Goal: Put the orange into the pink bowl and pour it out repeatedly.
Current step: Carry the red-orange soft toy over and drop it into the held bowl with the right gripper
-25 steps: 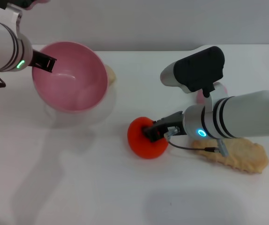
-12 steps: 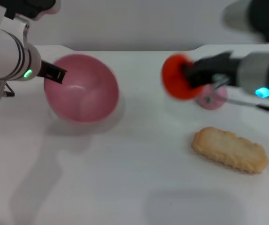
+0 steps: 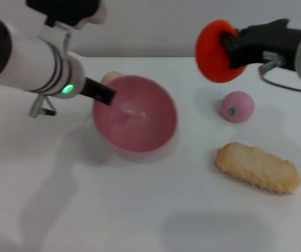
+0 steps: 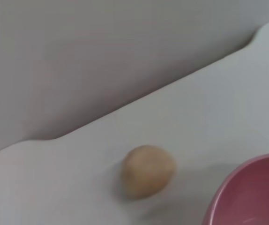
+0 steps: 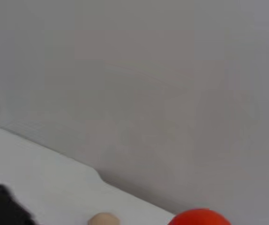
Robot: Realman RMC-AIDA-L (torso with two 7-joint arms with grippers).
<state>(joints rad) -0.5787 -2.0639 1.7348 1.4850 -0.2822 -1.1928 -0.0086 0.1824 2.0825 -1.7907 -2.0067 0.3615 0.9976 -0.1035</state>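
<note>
My right gripper (image 3: 229,48) is shut on the orange (image 3: 215,51) and holds it high in the air at the upper right of the head view, above and to the right of the pink bowl (image 3: 137,119). The orange's top also shows in the right wrist view (image 5: 200,217). My left gripper (image 3: 104,94) is shut on the pink bowl's left rim and holds the bowl near the table's middle, its mouth tilted up toward me. The bowl is empty. Its rim shows in the left wrist view (image 4: 247,192).
A small pink round fruit (image 3: 237,106) with a green mark lies right of the bowl. A long beige biscuit (image 3: 258,167) lies at the front right. A small beige ball (image 4: 148,170) sits behind the bowl near the table's back edge.
My right gripper lifted the orange off the table, up and to the right. My left gripper carried the pink bowl from the far left toward the table's middle.
</note>
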